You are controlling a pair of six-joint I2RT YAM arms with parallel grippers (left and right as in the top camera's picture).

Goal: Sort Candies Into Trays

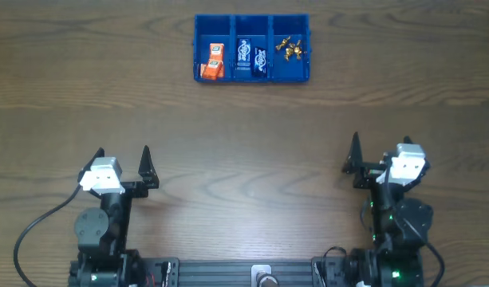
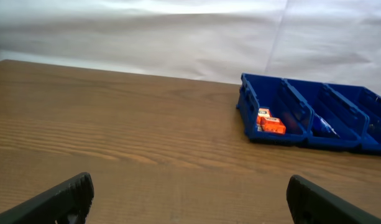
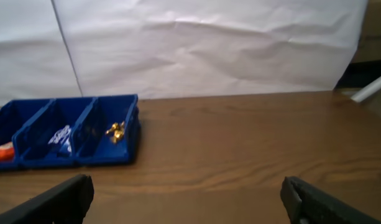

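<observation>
The blue tray (image 1: 252,80) lies well ahead, long axis crosswise, about equally far from the left gripper (image 1: 123,151) and the right gripper (image 1: 380,142); both are spread wide and hold nothing

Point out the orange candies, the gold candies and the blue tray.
orange candies (image 1: 214,62), top view, middle of the wrappers.
gold candies (image 1: 291,48), top view, centre of the cluster.
blue tray (image 1: 292,72), top view, bare floor of its right compartment.

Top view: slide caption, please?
Left gripper and right gripper open, empty; tray holds orange candies, blue candies, gold candies, one compartment each.
</observation>
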